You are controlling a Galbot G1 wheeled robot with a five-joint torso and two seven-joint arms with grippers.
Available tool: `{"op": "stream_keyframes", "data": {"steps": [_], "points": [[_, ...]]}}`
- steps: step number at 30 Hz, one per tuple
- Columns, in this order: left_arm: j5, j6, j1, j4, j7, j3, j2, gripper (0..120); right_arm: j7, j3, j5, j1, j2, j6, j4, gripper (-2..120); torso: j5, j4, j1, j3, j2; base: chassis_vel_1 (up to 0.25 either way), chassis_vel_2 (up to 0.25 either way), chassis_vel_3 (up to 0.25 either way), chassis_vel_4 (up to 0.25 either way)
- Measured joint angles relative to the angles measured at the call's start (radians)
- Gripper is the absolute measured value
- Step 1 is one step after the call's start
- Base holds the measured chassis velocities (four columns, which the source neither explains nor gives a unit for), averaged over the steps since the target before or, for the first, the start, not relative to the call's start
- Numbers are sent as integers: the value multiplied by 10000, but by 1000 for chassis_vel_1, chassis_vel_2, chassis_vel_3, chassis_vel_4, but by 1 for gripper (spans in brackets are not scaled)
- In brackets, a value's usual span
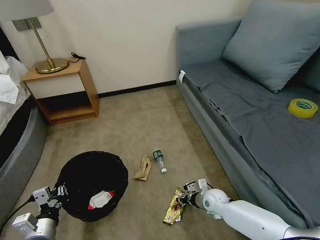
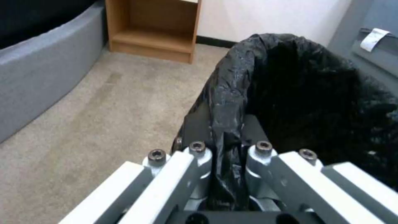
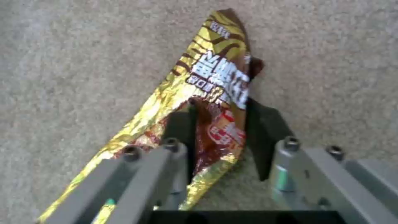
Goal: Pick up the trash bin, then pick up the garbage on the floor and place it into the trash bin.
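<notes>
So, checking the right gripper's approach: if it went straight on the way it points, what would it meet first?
Most likely the crinkled gold-brown foil wrapper: the right gripper has its open fingers on either side of it, carpet directly beneath.

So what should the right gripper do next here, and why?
Probably close on the gold wrapper. The right gripper is down at the carpet with its fingers open on either side of the wrapper's end, not yet pinching. The left gripper is shut on the bin rim, and the red-white packet is already inside.
</notes>
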Motion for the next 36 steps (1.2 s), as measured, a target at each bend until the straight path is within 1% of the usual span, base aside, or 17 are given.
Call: {"op": "stream_keyframes", "data": {"steps": [1,2,3,4,5,6,7,9,12,18,24,28,29,30,33,34,36], "points": [[0,0,-2,0,0,2,0,5,2,-1,-9,3,0,5,-4,22,0,0,0,0,0,0,0,0,0],[0,-1,-8,1,0,8,-2,5,-3,-2,-15,5,2,21,-3,15,2,2,0,1,-1,0,0,0,0],[0,-1,-8,1,0,8,-2,5,-3,-2,-15,5,2,21,-3,15,2,2,0,1,-1,0,0,0,0],[-1,-3,-13,4,3,17,-3,5,-59,-22,-12,-5,14,25,28,11,15,13,1,2,-2,0,0,0,0],[1,-7,-14,15,0,13,2,5,-65,-31,-23,-15,5,30,39,7,23,14,0,2,-2,0,0,0,0],[2,-13,-20,23,2,24,2,5,-89,-35,-28,-13,1,31,51,3,16,21,0,2,-2,0,0,0,0],[4,-13,-19,35,0,34,5,5,-107,-39,-42,-34,0,37,74,0,15,18,0,3,-3,0,0,0,0],[6,-13,-22,34,1,37,11,5,-111,-22,-50,-31,-20,45,79,0,17,17,0,3,-3,0,0,0,0],[21,-17,-28,51,-1,79,16,5,-118,18,-60,-32,-71,67,158,0,11,7,0,3,-3,0,0,0,0],[53,-25,-30,72,-1,133,12,5,-115,199,-110,-28,-187,89,364,0,5,3,1,2,-3,0,0,0,0],[117,-33,-55,150,-4,242,-42,5,-47,649,-263,-22,-518,122,1051,0,3,2,1,1,-2,0,0,0,0],[88,-33,-112,200,-17,326,-36,5,-42,1253,-682,74,-995,324,2364,0,0,1,0,0,-1,0,0,0,0],[88,-33,-112,200,-17,326,-36,5,-42,1253,-682,74,-995,324,2364,0,0,1,0,0,-1,0,0,0,0],[72,-33,-129,218,-18,349,-24,5,-43,1399,-769,132,-1126,426,2769,0,0,2,1,0,-1,0,0,0,0],[-4,-1,-138,241,-25,433,13,5,-177,1753,-976,402,-1453,972,3927,0,-1,0,1,0,0,0,0,0,0],[-4,-1,-138,241,-25,433,13,5,-177,1753,-976,402,-1453,972,3927,0,-1,0,1,0,0,0,0,0,0],[-39,10,-127,257,-24,489,22,5,-301,1847,-1102,604,-1540,1448,4667,0,0,0,1,0,0,0,0,0,0]]}}
